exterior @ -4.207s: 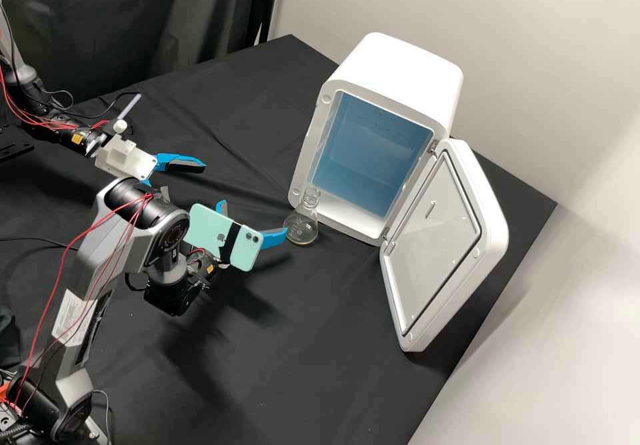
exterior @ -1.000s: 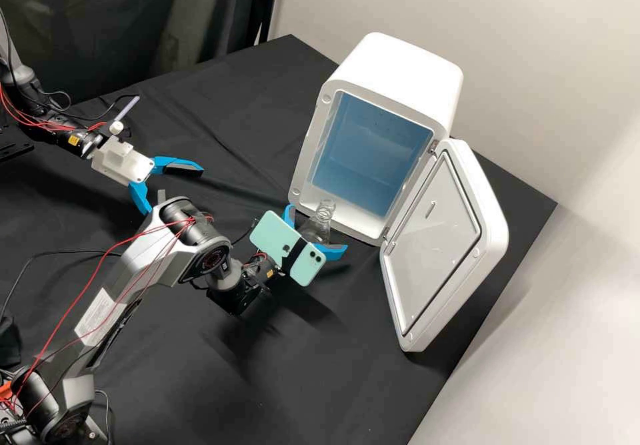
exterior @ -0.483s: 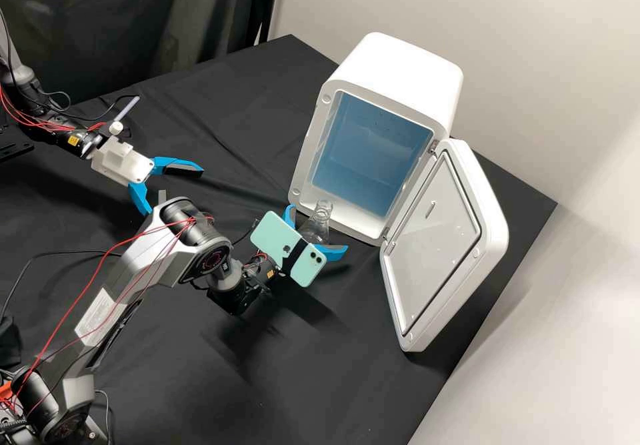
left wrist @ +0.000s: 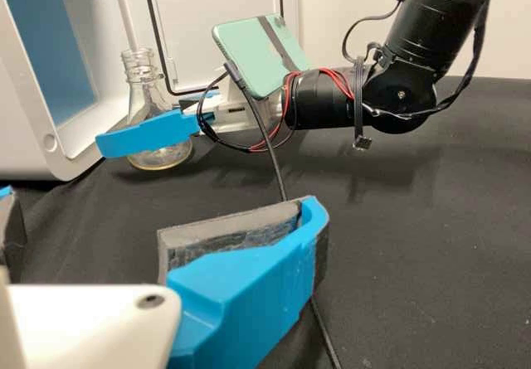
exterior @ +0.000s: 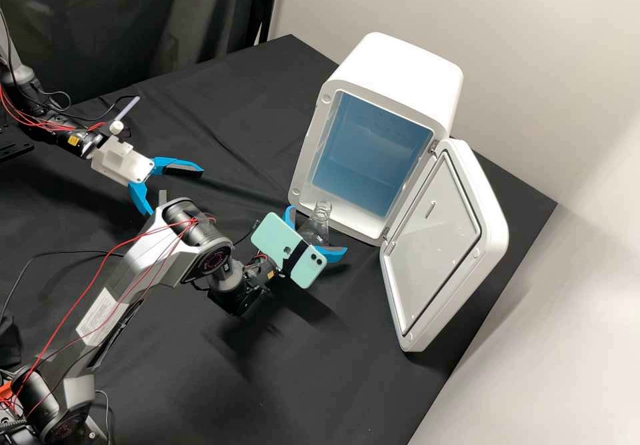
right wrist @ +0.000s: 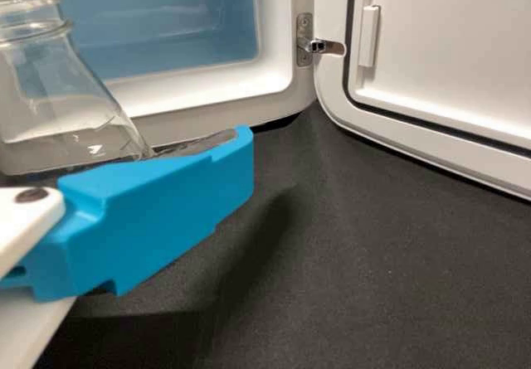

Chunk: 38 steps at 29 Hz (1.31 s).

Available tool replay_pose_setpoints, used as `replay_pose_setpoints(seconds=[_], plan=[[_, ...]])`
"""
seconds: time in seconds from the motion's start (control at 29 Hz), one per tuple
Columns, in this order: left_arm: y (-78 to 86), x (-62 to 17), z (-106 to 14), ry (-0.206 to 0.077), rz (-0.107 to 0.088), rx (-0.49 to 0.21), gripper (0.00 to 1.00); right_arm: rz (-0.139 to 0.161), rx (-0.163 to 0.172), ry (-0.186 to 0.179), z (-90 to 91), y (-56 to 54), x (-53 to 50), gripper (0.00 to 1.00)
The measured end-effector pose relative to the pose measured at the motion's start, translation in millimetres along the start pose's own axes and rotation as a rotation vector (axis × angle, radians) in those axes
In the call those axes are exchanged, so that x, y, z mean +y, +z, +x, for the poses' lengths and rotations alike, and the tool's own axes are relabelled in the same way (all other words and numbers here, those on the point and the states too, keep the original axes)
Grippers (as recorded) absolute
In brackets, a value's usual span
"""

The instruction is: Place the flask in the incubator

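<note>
A clear glass conical flask (exterior: 321, 221) stands upright on the black cloth-covered tabletop (exterior: 253, 91). It is just in front of the lower front rim of a white box-shaped incubator (exterior: 400, 71) with a pale blue inner chamber, and it is outside that chamber. The incubator's white door (exterior: 443, 231) is swung wide open on the side away from the arms, its lower edge down near the tabletop.

The right gripper (exterior: 317, 231) is low at the flask, just above the tabletop. Its blue fingers (right wrist: 149, 203) are spread wide, one on each side of the flask's body. In the right wrist view the grey pad of one finger lies just beside the glass wall, and I cannot tell whether it touches. The left wrist view shows the near finger crossing in front of the flask's bulb while the flask's base sits on the cloth. A mint-green phone (exterior: 288, 247) is strapped on top of this arm's wrist, with a dark cable running from it.

The left gripper (exterior: 172, 188) hangs above the tabletop well apart from the flask, on the side away from the incubator. It points toward the incubator, and its fingers (left wrist: 249, 286) are spread with nothing between them.
</note>
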Motion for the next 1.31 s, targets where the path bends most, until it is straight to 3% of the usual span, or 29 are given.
replay_pose_setpoints(seconds=[1.31], plan=[[0.3, 1.3, -0.7, 0.0, -0.005, 0.0, 1.0, 0.018, -0.001, -0.001, 0.0, 0.3, -0.3, 0.0]])
